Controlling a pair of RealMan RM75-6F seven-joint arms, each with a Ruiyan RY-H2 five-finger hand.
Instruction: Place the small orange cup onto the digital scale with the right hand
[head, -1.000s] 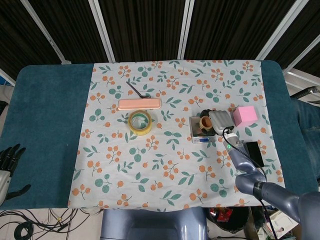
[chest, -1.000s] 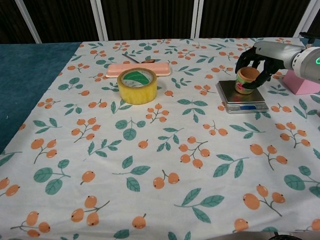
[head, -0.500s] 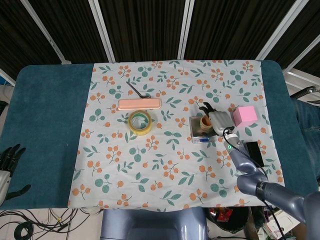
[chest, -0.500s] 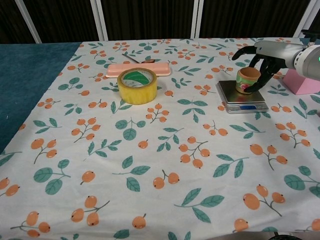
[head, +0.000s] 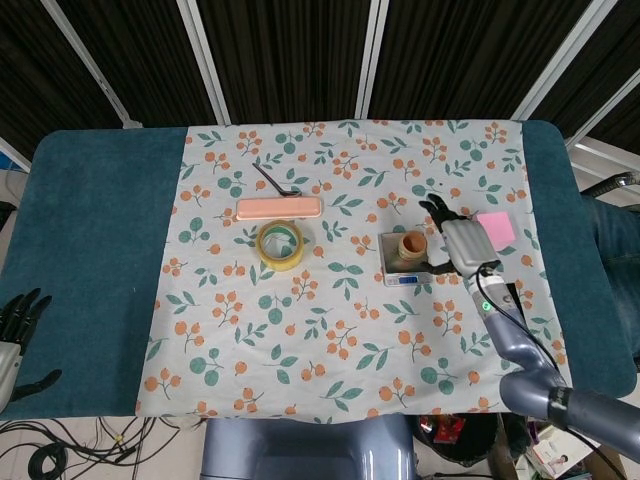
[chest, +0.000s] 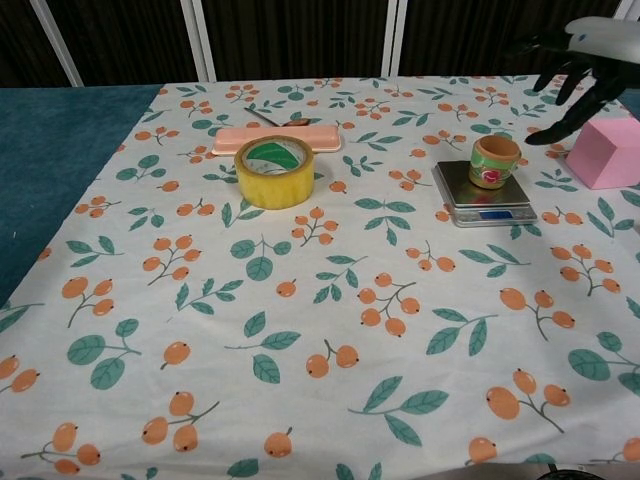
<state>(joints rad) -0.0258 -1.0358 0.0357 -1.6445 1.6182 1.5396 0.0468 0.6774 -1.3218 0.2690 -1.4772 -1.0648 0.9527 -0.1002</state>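
Right hand (chest: 575, 60) is lifting away, fingers spread and empty; small orange cup (chest: 494, 161) is sitting upright on digital scale (chest: 482, 195) (placement looks complete).

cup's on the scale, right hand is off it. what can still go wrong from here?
1. The right hand hovers open, raised above the pink block; a low retreat might knock the block.
2. The small orange cup stands toward the back of the digital scale, not centred; a bump to the scale might tip it off.

Teal-covered table (head: 95, 230) under a floral cloth (head: 330, 330), before dark slatted panels (head: 290, 50).
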